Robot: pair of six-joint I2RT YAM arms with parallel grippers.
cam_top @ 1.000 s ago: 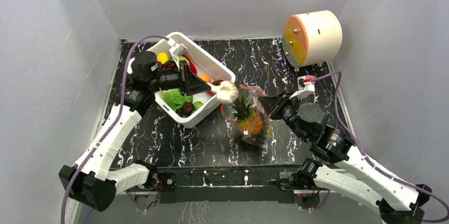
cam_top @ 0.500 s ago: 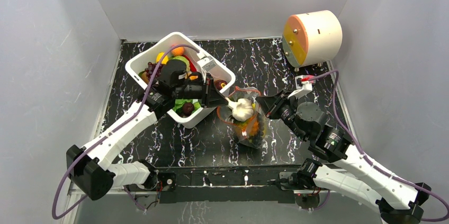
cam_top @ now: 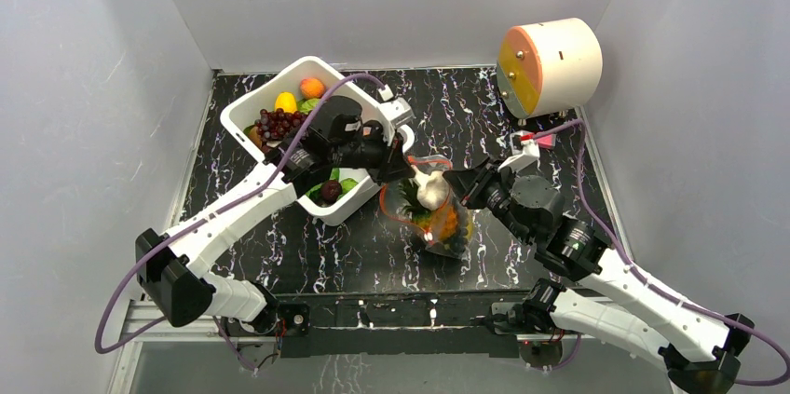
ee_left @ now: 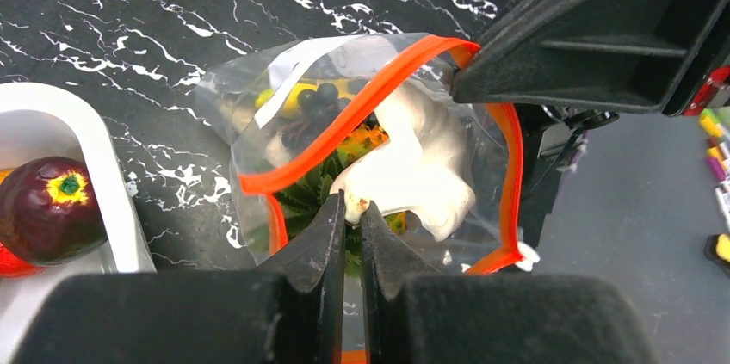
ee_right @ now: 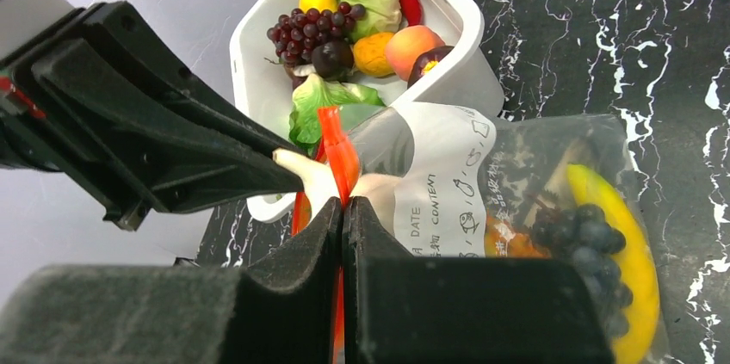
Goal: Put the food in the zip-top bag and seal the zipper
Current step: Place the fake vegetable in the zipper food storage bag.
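Note:
The clear zip-top bag (cam_top: 445,224) lies right of the tub, and its mouth stands open. Inside it are a pineapple with a green crown (ee_left: 303,196), a yellow banana (ee_right: 615,239) and dark grapes (ee_right: 587,228). My left gripper (ee_left: 352,206) is shut on the stem of a white garlic-like toy food (ee_left: 423,168), which sits in the bag's mouth. My right gripper (ee_right: 343,202) is shut on the red zipper (ee_right: 337,147) and holds that edge up. The zipper (ee_left: 344,136) runs in an open loop around the garlic.
The white tub (cam_top: 244,107) at the back left holds more toy food: purple grapes (ee_right: 306,24), a green cabbage (ee_right: 372,4), a peach (ee_right: 411,44) and greens (ee_right: 323,97). A large cream and orange cylinder (cam_top: 550,63) stands at the back right. Grey walls close in the table.
My left arm has swung right from above the tub, carrying the garlic into the bag's mouth. The right gripper has kept its hold on the zipper and shifted slightly left.

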